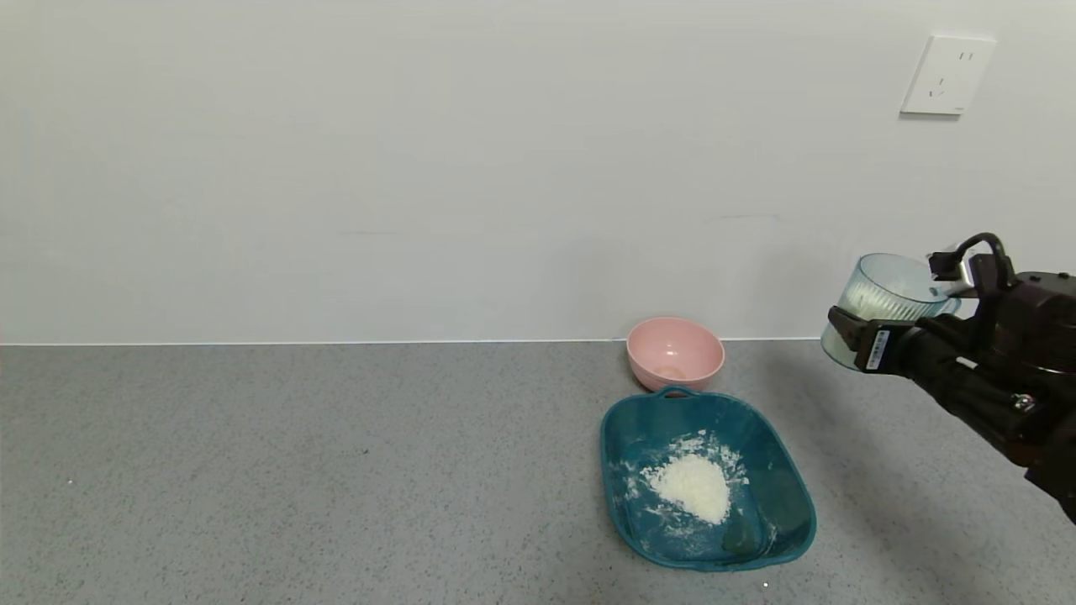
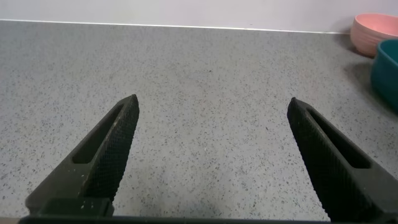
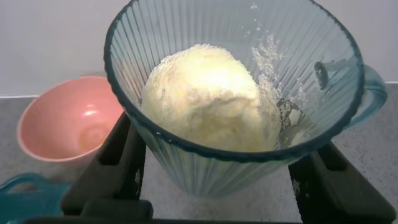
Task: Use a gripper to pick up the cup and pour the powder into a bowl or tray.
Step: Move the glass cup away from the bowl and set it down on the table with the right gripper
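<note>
The right gripper holds the ribbed cup aloft near the table's right edge, fingers clamped on its sides, a clump of powder inside. The teal tray, already bearing a white heap, sits toward the front edge, right of centre, with a pink bowl just behind it by the back edge. The cup should likely next be lowered upright onto the table, right of the tray. The left gripper rests idle, jaws spread wide, empty.
</note>
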Controlling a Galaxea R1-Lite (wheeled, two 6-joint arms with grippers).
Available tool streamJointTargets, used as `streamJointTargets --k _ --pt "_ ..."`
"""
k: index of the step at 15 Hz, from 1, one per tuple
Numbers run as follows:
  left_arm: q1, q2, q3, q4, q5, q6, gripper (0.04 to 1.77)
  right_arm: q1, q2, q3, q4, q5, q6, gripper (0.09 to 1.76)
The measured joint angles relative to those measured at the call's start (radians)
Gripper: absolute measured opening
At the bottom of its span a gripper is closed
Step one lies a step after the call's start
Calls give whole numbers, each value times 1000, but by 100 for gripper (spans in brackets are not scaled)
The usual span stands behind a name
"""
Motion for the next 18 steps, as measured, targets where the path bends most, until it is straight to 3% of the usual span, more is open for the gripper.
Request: streamJointTargets --k 7,18 --pt "0 0 0 0 0 0 172 -81 230 -91 -123 0 -28 133" --pt "0 0 0 0 0 0 172 -82 493 -173 -225 2 -27 133"
